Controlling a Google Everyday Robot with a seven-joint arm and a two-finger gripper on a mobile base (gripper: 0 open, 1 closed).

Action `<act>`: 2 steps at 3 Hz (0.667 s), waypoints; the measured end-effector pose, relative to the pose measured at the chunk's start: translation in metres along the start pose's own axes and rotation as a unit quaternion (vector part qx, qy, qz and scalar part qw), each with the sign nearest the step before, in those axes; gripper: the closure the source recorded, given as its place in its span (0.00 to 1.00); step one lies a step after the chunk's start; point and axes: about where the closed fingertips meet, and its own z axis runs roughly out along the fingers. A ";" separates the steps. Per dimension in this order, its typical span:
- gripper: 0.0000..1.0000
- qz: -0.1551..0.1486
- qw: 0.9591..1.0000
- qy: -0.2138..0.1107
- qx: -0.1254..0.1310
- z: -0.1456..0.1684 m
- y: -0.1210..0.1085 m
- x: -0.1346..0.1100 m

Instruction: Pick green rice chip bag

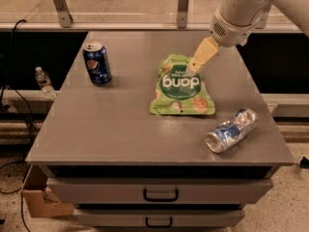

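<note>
The green rice chip bag (pixel 182 87) lies flat in the middle of the grey cabinet top (pixel 120 124), its white "dang" lettering upside down to me. My gripper (pixel 194 67) comes in from the upper right on a white arm, its tan fingers pointing down-left over the bag's far right corner. The fingers are open with nothing between them.
A blue soda can (pixel 97 63) stands upright at the far left of the top. A crushed silver-blue can (pixel 231 130) lies on its side near the front right. A water bottle (pixel 44 82) stands on a ledge left of the cabinet. Drawers are below.
</note>
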 end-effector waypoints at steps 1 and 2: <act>0.00 0.069 0.998 0.009 0.005 -0.006 0.013 -0.001; 0.00 0.143 0.989 0.037 -0.009 0.013 0.032 -0.001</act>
